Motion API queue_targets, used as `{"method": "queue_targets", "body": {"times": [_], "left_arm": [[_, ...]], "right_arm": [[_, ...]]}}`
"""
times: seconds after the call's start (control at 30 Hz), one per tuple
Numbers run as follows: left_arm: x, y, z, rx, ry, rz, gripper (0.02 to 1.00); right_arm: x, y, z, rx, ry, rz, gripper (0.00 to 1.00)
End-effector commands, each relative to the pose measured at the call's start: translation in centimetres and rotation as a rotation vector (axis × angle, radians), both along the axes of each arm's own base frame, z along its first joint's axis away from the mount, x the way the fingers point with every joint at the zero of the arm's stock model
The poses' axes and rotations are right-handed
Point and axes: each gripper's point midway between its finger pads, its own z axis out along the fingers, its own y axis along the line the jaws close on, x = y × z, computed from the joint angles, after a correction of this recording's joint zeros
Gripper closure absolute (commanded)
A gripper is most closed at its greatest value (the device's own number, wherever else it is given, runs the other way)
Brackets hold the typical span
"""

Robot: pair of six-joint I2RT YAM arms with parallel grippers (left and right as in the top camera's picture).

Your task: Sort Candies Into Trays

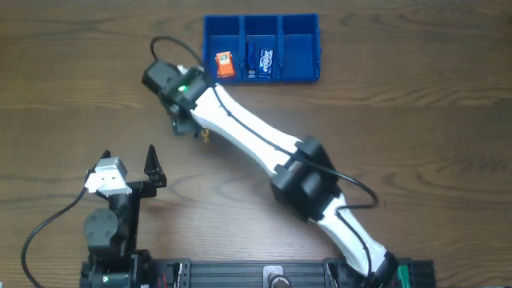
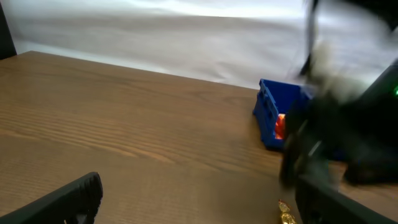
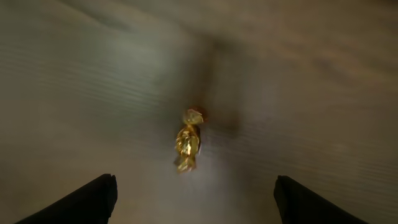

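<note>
1. The right tool (image 3: pixel 194 180), jaws open, hovers over a gold foil-wrapped candy (image 3: pixel 188 143) on the wooden table (image 1: pixel 416 120), left of and nearer than the blue three-compartment plastic tray (image 1: pixel 300 56).
2. The left tool (image 1: pixel 128 152) stands open, near left.

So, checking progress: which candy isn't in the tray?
The gold-wrapped candy, lying on the bare table; the orange candy and blue candy sit inside the tray.

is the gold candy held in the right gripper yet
No, the gold candy lies on the table under the open right gripper, with clear gaps on both sides.
</note>
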Motion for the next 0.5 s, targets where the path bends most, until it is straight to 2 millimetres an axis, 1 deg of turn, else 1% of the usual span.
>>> {"method": "queue_targets", "body": {"times": [0.03,0.13,0.2,0.23,0.33,0.5], "left_arm": [[-0.1,0.3,-1.6,0.014,0.053,0.013,0.02],[-0.1,0.3,-1.6,0.014,0.053,0.013,0.02],[-0.1,0.3,-1.6,0.014,0.053,0.013,0.023],[-0.1,0.3,-1.6,0.014,0.053,0.013,0.02],[-0.1,0.3,-1.6,0.014,0.053,0.013,0.02],[-0.1,0.3,-1.6,0.014,0.053,0.013,0.02]], "right_arm": [[-0.7,0.1,-4.2,-0.03,0.072,-0.037,0.169],[-0.9,-0.1,-5.7,-0.05,0.092,-0.053,0.183],[-1.0,-0.2,-6.2,-0.055,0.1,-0.054,0.191],[-0.9,-0.2,-6.2,-0.054,0.099,-0.056,0.198],[-0.9,-0.1,-6.2,-0.044,0.101,-0.059,0.261],[-0.5,0.0,-6.2,-0.026,0.101,-0.092,0.318]]}}
